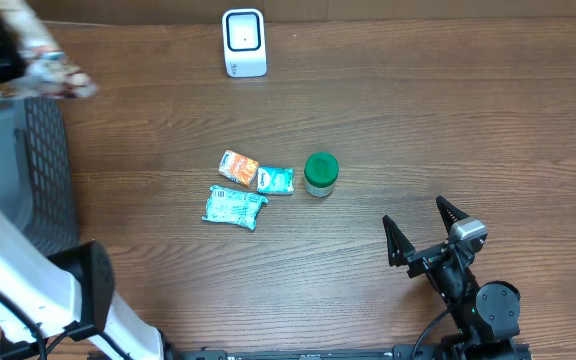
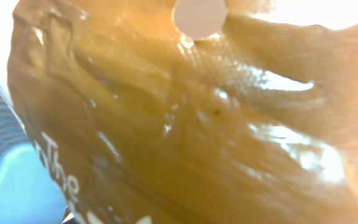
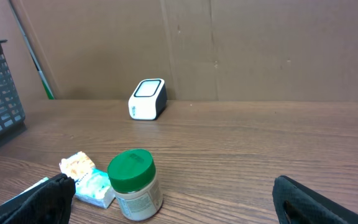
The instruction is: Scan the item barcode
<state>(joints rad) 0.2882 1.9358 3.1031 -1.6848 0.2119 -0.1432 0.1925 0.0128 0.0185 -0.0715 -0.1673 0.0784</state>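
Note:
My left gripper (image 1: pixel 13 50) is at the far left, above the basket, shut on a glossy snack bag (image 1: pixel 56 73). In the left wrist view the orange-brown bag (image 2: pixel 191 124) fills the frame and hides the fingers; white lettering shows at its lower left. No barcode is visible on it. The white scanner (image 1: pixel 244 42) stands at the table's back, well to the right of the bag, and also shows in the right wrist view as the scanner (image 3: pixel 148 98). My right gripper (image 1: pixel 427 232) hovers above the table at the front right, open and holding nothing.
A dark mesh basket (image 1: pixel 43 170) sits at the left edge. Mid-table lie an orange packet (image 1: pixel 238 167), a small teal packet (image 1: pixel 275 180), a larger teal packet (image 1: pixel 234 207) and a green-lidded jar (image 1: pixel 320 173). The jar (image 3: pixel 134 185) stands just ahead of my right gripper (image 3: pixel 176 196).

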